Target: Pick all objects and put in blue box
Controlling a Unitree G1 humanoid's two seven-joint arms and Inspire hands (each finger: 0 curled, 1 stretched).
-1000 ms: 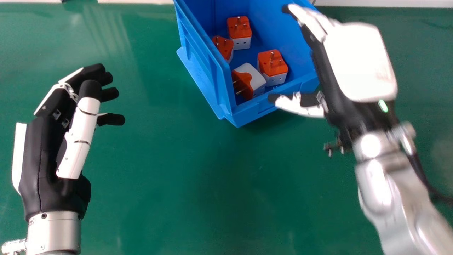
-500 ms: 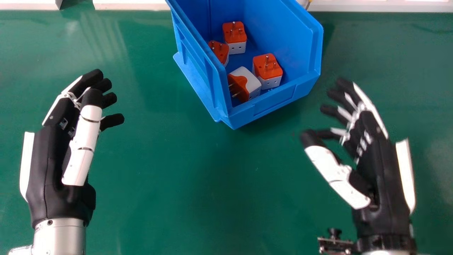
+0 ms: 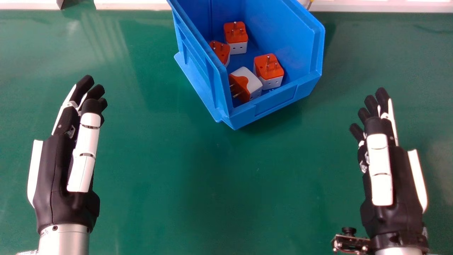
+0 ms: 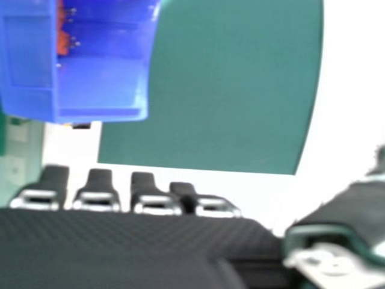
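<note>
Fingers (image 3: 382, 96) of the right hand (image 3: 401, 177) extend forward.

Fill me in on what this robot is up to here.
Neither hand is handling anything at this moment. The robot's left hand and right hand are open, one at either side of the green table. Four orange and white plug adapters sit inside the blue box, three with their pins up and one tipped on its side. The job is to put all objects in that box, and it looks about finished.
</note>
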